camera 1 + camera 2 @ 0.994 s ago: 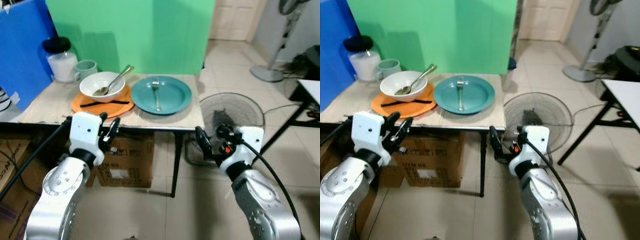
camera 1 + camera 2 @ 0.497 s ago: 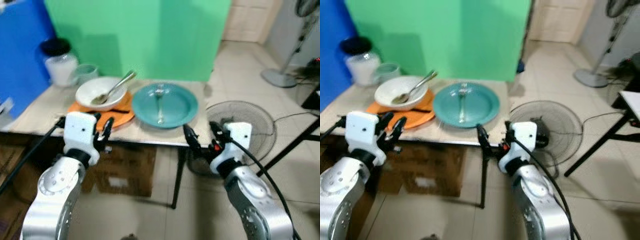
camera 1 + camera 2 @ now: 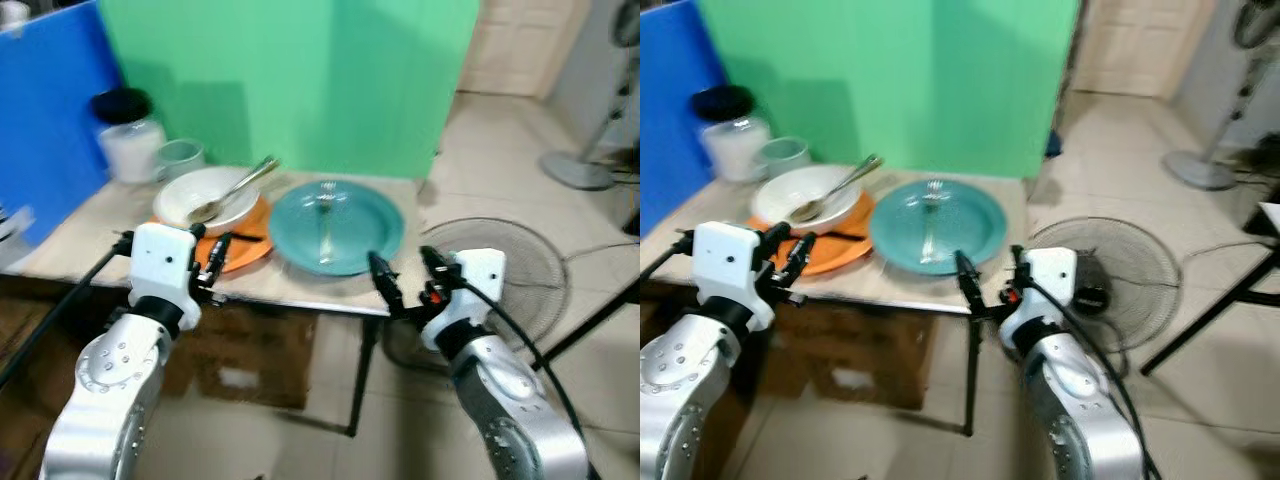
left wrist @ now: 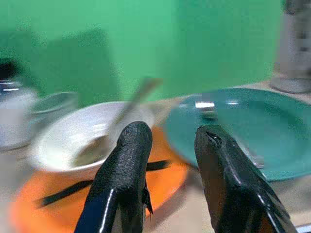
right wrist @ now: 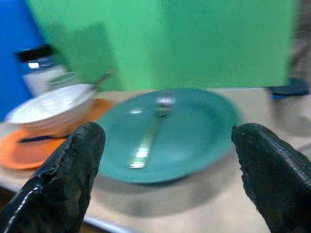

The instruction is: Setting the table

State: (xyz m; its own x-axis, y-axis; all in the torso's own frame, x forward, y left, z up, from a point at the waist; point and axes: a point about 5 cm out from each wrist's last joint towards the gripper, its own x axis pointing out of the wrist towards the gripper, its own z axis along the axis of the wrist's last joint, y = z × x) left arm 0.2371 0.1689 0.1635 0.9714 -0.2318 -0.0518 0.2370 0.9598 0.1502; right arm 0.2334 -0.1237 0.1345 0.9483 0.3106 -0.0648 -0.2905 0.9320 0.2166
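Two grippers hover at the table's (image 3: 90,235) near edge. Left gripper (image 3: 213,262), fingers narrowly parted and empty, faces the white bowl (image 3: 205,197) with its spoon (image 3: 236,184) on the orange plate (image 3: 238,250). Right gripper (image 3: 408,277), spread wide and empty, faces the teal plate (image 3: 335,225) holding a fork (image 3: 324,220).

Head cameras look down at the table (image 3: 300,285); the right wrist camera faces its teal plate (image 5: 165,133) closely, the left one the white bowl.

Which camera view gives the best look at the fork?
The right wrist view: the fork lies large and unobstructed on the teal plate. Both eye views show it smaller; the left wrist view shows it only partly.
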